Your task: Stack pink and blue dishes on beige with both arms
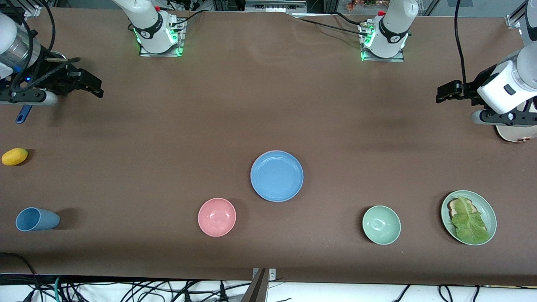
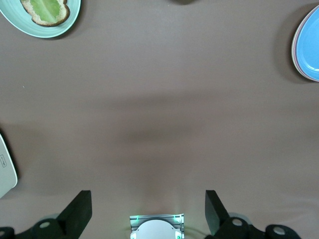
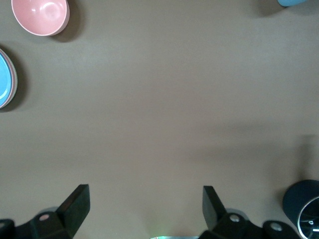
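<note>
The blue plate [image 1: 277,176] is seen at the middle of the brown worktop [image 1: 268,109], lying on top of a stack. In the left wrist view a pink rim [image 2: 295,59] is visible just under the blue plate's edge, so the pink plate is taken to lie directly beneath it. Whether the beige plate lies at the bottom cannot be told.

The left gripper [image 1: 445,91] is held in the air over the left arm's end of the worktop, its fingers [image 2: 75,214] spread wide apart and nothing between them. The right gripper [image 1: 90,84] is held over the right arm's end, its fingers [image 3: 74,206] likewise wide apart and empty.

A pink bowl [image 1: 217,217] is placed nearer the front camera than the stack, toward the right arm's end. A green bowl [image 1: 381,225] and a green plate [image 1: 488,207] carrying toast and lettuce [image 1: 469,220] are set toward the left arm's end. A blue cup [image 1: 37,219] is lying on its side and a yellow fruit [image 1: 14,156] is seen near the right arm's end.
</note>
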Tool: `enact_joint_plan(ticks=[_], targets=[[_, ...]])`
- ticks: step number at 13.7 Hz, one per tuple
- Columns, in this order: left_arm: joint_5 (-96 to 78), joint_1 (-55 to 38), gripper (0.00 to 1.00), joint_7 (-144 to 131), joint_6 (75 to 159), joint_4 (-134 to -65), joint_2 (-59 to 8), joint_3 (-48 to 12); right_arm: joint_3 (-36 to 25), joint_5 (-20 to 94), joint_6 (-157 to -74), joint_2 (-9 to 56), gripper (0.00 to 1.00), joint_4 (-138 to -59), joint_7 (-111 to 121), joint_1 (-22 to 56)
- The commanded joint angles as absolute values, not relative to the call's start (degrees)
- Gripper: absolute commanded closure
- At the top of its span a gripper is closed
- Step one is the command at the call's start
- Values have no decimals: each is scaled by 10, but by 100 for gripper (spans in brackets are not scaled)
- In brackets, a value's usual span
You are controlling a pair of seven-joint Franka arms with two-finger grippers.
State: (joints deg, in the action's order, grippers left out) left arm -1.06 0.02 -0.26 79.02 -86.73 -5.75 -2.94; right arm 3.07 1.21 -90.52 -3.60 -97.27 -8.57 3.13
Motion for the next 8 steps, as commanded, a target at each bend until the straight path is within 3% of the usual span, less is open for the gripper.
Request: enact_joint_plan(ticks=[1, 4, 8], targets=[[-13, 4, 0, -2, 795, -861, -54, -33, 44, 2, -913, -52, 0, -985, -79, 24], [-15, 4, 0, -2, 795, -860, -56, -33, 44, 2, -876, -10, 0, -920, -78, 23], [-15, 4, 0, -2, 795, -860, -56, -33, 44, 1, -863, -9, 0, -914, -79, 24]])
